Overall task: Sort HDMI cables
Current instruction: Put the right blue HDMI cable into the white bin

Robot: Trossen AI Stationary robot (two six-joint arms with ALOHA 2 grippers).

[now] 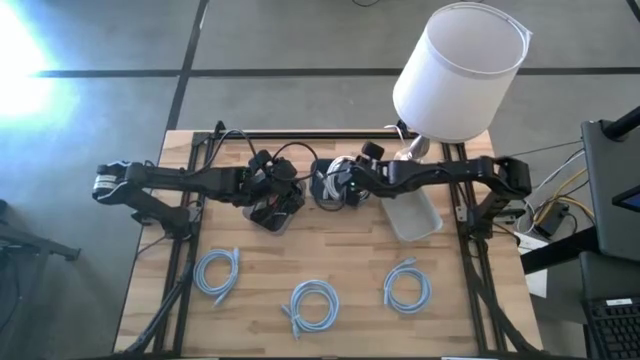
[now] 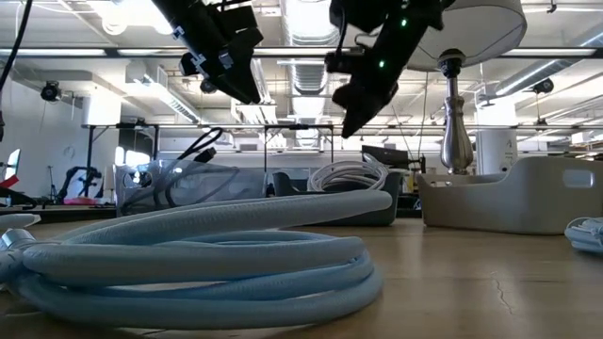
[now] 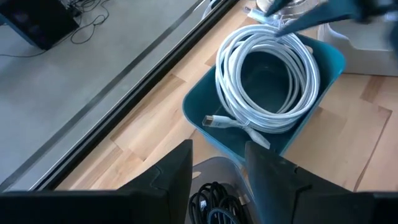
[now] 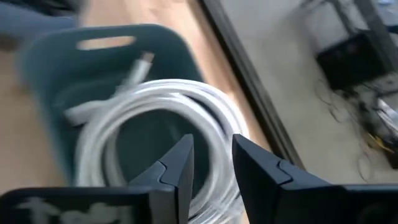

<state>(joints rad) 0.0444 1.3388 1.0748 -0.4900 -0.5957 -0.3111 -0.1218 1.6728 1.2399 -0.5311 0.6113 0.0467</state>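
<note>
Hovering over white coil (image 4: 155,118): right pincer (image 4: 211,163), empty.

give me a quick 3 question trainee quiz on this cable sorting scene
1. How many light-blue cable coils lie loose on the table's near half in the high view?
2. True or false: the white cable coil sits in the teal bin.
3. Which bin is under the left pincer? A) clear bin with black cables B) white bin

Key: 1. Three. 2. True; the right pincer hovers over it, open. 3. A.
</note>
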